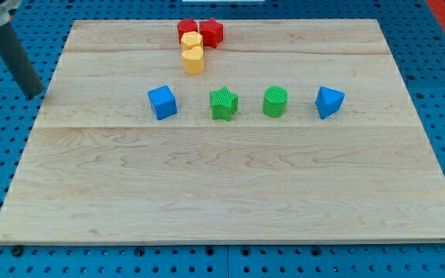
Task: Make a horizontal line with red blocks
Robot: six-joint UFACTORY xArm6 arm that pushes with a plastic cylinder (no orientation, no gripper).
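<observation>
Two red blocks sit near the view's top centre: one red block [186, 29] on the left and a red block [212, 32] on the right, close side by side. A yellow block [192, 41] lies just below and between them, touching them. A second yellow block [194, 60] sits right below the first. My tip [34, 94] is at the view's far left, off the board's left edge, far from the red blocks.
A row crosses the board's middle: a blue cube [162, 102], a green star [223, 103], a green cylinder [275, 101] and a blue triangular block [329, 101]. The wooden board [230, 193] lies on a blue pegboard.
</observation>
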